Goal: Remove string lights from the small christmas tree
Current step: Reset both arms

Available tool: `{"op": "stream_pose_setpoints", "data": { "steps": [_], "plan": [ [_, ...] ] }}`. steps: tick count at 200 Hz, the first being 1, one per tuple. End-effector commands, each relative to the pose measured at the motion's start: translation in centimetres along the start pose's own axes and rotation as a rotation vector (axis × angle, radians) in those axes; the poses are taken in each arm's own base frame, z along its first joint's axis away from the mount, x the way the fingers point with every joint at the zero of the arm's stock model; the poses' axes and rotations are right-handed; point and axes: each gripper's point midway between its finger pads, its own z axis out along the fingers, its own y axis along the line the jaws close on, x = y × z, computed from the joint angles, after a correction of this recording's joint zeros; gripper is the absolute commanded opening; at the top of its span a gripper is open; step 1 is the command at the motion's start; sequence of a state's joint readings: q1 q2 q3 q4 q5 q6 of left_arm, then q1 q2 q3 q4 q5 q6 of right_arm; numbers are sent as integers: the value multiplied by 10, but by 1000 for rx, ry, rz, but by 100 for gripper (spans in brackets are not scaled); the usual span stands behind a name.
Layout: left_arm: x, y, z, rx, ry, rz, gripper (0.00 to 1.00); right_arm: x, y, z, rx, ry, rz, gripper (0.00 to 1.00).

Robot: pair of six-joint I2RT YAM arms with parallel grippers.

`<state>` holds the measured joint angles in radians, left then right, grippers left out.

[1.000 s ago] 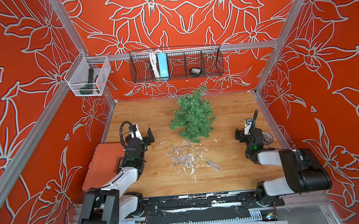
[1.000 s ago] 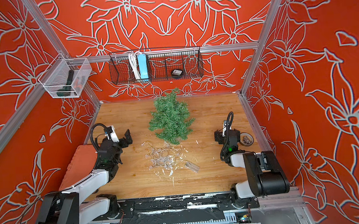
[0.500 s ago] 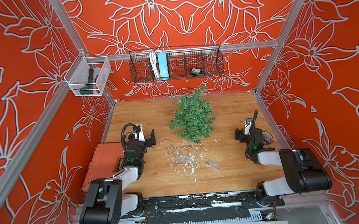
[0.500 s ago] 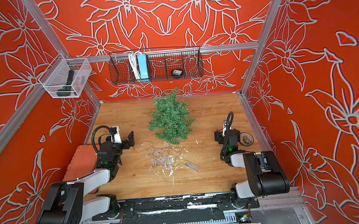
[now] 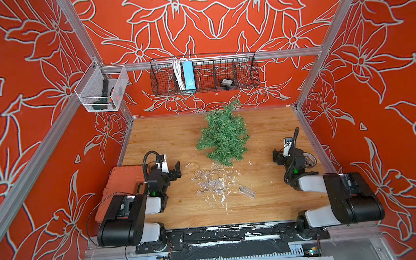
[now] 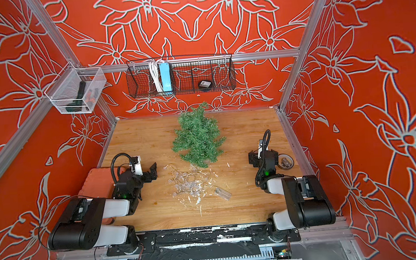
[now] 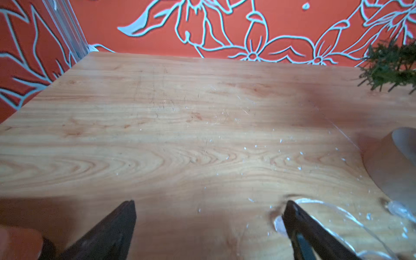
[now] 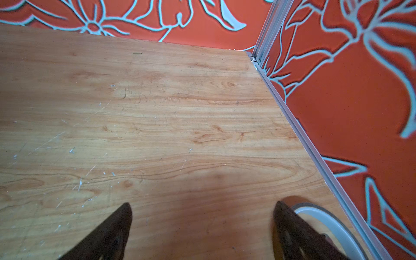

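The small christmas tree (image 5: 223, 134) (image 6: 197, 136) stands upright on the wooden table; its branch tips show in the left wrist view (image 7: 391, 67). The string lights (image 5: 213, 181) (image 6: 188, 183) lie apart from it in a loose heap on the table just in front, with the clear battery box (image 5: 246, 191) at the heap's front right. My left gripper (image 5: 176, 170) (image 7: 209, 209) stands open and empty just left of the heap, a loop of wire (image 7: 333, 207) beside one finger. My right gripper (image 5: 286, 156) (image 8: 202, 211) is open and empty over bare wood at the right.
A roll of tape (image 6: 286, 161) (image 8: 326, 220) lies by the right wall next to the right gripper. A red case (image 5: 124, 183) lies at the table's left edge under the left arm. A wire basket (image 5: 203, 73) and a clear bin (image 5: 102, 90) hang on the walls.
The left arm has folded back toward its base, and its open gripper has come nearer the front and turned toward the heap of lights. The right arm, tree and lights have not moved.
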<state>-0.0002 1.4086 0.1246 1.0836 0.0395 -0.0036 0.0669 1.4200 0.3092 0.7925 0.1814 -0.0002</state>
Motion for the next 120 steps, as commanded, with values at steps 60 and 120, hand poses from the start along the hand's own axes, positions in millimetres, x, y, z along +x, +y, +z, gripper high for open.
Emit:
{"op": "stream_pose_setpoints", "data": {
  "steps": [60, 120],
  "plan": [
    [-30, -4, -3, -2, -132, 15, 99, -10, -1, 3, -2, -19, 5, 98],
    [-28, -3, -2, -4, -118, 17, 99, -10, -1, 1, -6, -22, 6, 98]
  ]
}}
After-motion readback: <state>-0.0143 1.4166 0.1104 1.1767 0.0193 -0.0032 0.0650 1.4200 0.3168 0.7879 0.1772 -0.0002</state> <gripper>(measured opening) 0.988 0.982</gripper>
